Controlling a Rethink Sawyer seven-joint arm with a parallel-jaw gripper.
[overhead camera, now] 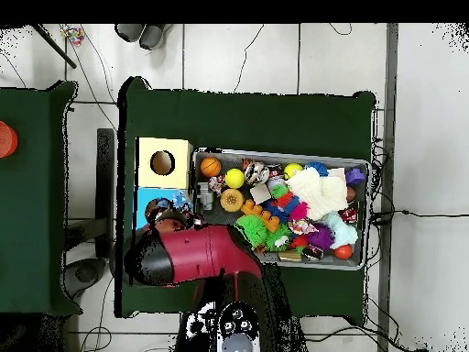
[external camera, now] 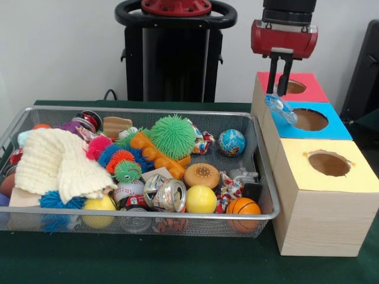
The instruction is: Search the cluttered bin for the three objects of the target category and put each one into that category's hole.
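Observation:
My gripper (external camera: 279, 89) hangs from the red wrist at the upper right, shut on a small see-through plastic bottle (external camera: 280, 109). The bottle dangles at the near edge of the red-topped box, just in front of and left of its round hole (external camera: 294, 87), partly over the blue top. The wire mesh bin (external camera: 148, 110) lies to the left, full of toys. A see-through shape (external camera: 135, 221) shows low at the bin's front wall; I cannot tell what it is. In the overhead view the arm (overhead camera: 197, 252) covers the red box and the gripper, and the bottle (overhead camera: 180, 198) peeks out beside it.
The blue-topped hole (external camera: 310, 119) and the yellow-topped hole (external camera: 328, 163) are nearer the camera in the same row of boxes. The bin holds a crushed silver can (external camera: 166, 193), a globe ball (external camera: 231, 142), a green spiky ball (external camera: 172, 136) and a white knitted cloth (external camera: 56, 163).

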